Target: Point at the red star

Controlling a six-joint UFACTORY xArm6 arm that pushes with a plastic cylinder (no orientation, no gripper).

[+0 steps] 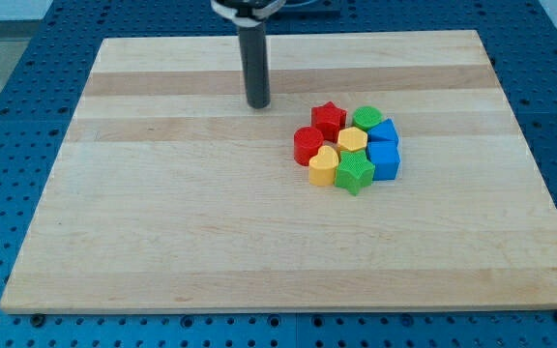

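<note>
The red star (329, 119) sits at the upper left of a tight cluster of blocks right of the board's middle. My tip (258, 103) rests on the board to the upper left of the cluster, about a block's width or two left of the red star and apart from it. The rod rises from the tip to the view's top edge.
Packed around the star: a red round block (307, 145), a yellow hexagon (352, 139), a yellow heart (323, 166), a green star (354, 173), a green round block (366, 118), and two blue blocks (384, 131) (384, 159). The wooden board (162, 222) lies on a blue perforated table.
</note>
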